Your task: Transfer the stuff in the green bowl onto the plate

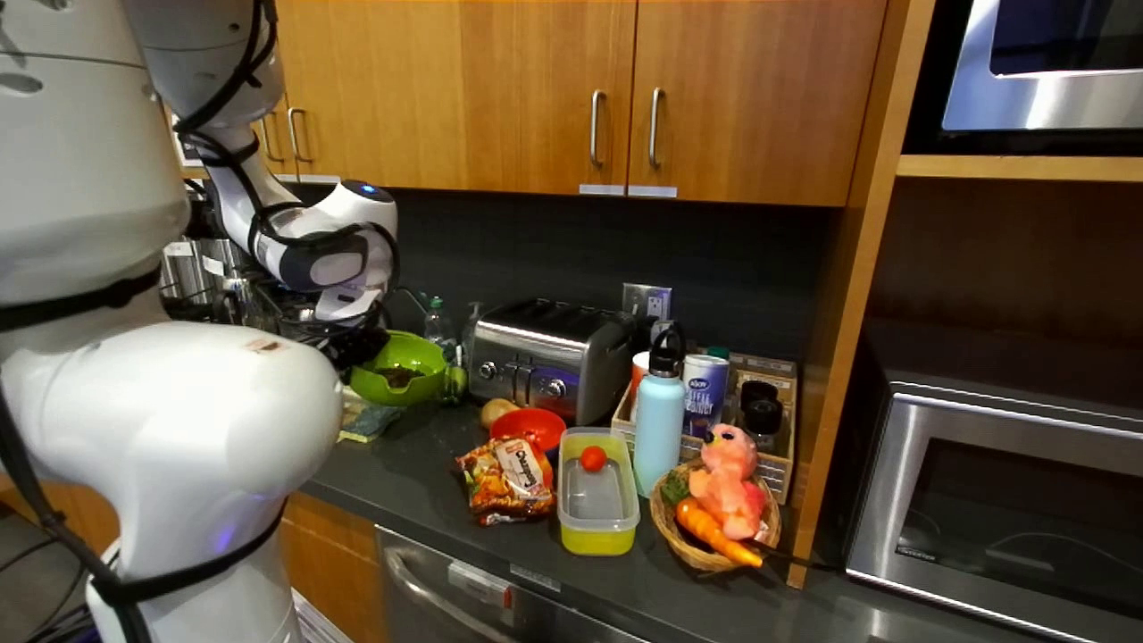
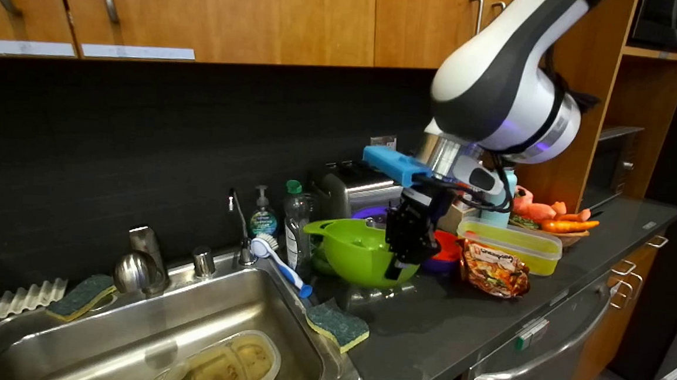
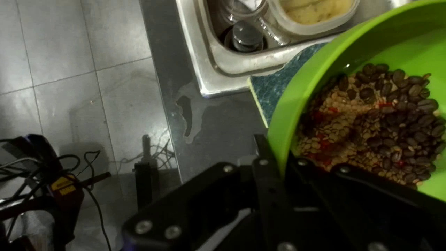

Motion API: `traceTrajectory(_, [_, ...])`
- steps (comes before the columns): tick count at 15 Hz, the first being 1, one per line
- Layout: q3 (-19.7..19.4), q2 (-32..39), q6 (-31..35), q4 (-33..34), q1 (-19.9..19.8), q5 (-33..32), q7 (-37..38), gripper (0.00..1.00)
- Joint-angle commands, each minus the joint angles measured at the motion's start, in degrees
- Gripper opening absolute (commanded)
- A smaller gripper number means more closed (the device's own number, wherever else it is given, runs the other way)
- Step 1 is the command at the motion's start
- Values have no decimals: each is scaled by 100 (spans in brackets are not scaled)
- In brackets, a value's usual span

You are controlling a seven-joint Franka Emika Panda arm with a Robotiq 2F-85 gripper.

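The dark counter (image 2: 423, 336) is fitted with a steel sink (image 2: 231, 304). Near it, the green bowl (image 2: 357, 261) is clamped at its wall by the gripper (image 3: 278, 153); whether the counter is touched cannot be told. In the bowl, dark beans (image 3: 420, 111) are mixed with smaller tan grains (image 3: 334, 130) and red bits (image 3: 385, 104).

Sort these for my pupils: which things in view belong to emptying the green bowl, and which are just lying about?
Part of the job:
green bowl
dark-and-tan mix inside it
gripper, shut on the bowl's rim
plate: none I can make out

Just lying about:
toaster
light blue bottle
carrot
pink toy
food packet
dish brush
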Motion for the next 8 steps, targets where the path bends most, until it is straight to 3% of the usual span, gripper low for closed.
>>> traceTrajectory(1, [-98, -806, 104, -279, 77, 1158, -664, 2])
traceTrajectory(8, [-215, -1486, -12, -539, -43, 2581, -1575, 2])
